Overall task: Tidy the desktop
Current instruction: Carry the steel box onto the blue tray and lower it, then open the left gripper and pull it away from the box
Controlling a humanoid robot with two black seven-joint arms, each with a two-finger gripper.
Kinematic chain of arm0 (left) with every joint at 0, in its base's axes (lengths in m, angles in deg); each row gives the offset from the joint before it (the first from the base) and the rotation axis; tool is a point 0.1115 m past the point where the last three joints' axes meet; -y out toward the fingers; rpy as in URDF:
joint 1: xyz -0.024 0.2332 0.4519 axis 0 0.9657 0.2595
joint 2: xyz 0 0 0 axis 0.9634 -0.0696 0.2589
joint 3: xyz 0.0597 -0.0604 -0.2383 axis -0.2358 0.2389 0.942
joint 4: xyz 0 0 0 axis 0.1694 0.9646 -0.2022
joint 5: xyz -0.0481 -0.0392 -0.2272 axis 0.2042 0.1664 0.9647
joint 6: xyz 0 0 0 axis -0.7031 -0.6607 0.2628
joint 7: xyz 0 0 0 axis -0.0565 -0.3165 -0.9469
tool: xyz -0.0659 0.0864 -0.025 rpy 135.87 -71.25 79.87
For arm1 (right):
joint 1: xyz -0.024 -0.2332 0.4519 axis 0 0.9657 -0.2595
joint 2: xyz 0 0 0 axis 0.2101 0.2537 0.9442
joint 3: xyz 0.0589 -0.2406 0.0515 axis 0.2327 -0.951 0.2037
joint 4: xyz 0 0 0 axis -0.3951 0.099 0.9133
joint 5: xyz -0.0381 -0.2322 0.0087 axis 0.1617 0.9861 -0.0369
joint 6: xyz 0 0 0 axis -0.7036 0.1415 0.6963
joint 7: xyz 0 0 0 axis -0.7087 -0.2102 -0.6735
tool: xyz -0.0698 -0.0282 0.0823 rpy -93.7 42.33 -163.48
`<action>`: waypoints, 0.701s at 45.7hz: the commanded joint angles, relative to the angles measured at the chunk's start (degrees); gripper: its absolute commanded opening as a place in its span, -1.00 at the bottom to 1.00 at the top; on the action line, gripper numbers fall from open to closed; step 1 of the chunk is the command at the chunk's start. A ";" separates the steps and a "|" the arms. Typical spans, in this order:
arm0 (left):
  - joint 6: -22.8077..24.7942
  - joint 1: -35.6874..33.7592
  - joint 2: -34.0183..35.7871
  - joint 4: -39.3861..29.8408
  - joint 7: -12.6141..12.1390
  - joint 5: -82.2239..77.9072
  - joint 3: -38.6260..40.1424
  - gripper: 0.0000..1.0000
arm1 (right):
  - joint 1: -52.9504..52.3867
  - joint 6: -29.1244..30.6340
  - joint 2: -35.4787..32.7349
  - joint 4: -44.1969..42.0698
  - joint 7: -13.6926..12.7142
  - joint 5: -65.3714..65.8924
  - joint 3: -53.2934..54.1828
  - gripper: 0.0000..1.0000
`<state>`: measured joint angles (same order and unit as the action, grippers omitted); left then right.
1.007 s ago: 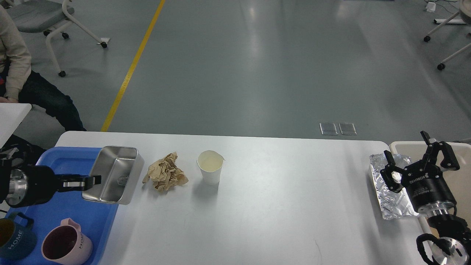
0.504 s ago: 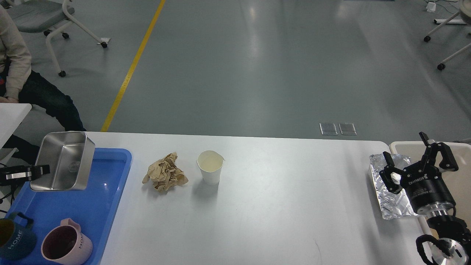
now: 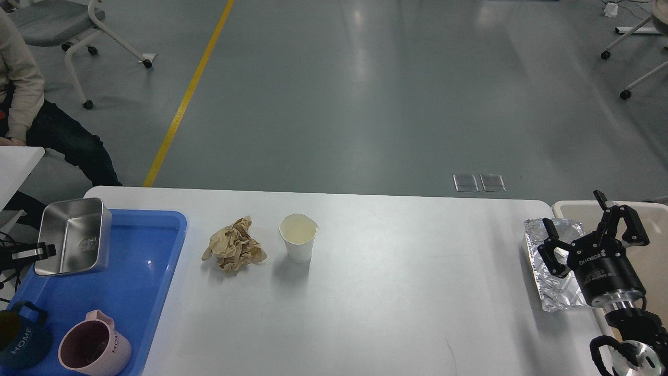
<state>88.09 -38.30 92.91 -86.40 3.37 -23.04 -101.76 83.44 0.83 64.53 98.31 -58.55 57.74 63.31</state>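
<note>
The white desktop [image 3: 396, 292] holds a crumpled brown paper ball [image 3: 234, 244] and a white paper cup [image 3: 298, 236] standing upright to its right. My left gripper [image 3: 37, 252] comes in at the far left edge, shut on the left rim of a steel rectangular tin [image 3: 73, 243], which it holds over the back left corner of the blue tray [image 3: 141, 292]. My right gripper [image 3: 587, 232] is open and empty at the far right, over a crinkled foil tray [image 3: 548, 284].
A pink mug [image 3: 94, 347] and a dark blue mug [image 3: 21, 342] stand in the blue tray's front. A beige bin [image 3: 574, 208] sits off the desktop's right edge. A seated person [image 3: 31, 115] is at the back left.
My left gripper carried the steel tin leftward from the tray's right edge to its back left corner and lowered it. My right gripper barely moved.
</note>
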 commanded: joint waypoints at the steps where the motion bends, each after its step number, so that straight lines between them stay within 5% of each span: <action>1: 0.24 2.70 -5.12 5.83 0.76 0.02 0.11 -0.99 | 0.05 -0.01 0.10 -0.02 -0.05 0.00 0.00 1.00; 16: 0.33 5.86 -15.67 18.14 0.94 0.19 0.11 -0.97 | -0.03 -0.01 0.10 -0.02 -0.05 0.00 -0.08 1.00; 32: -0.37 7.09 -20.06 21.75 0.32 2.21 -0.06 -0.93 | -0.03 -0.01 0.36 -0.02 0.03 0.00 -0.08 1.00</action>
<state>87.99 -31.45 74.46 -65.66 3.90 -21.24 -101.50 83.41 0.83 64.80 98.29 -58.57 57.74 63.22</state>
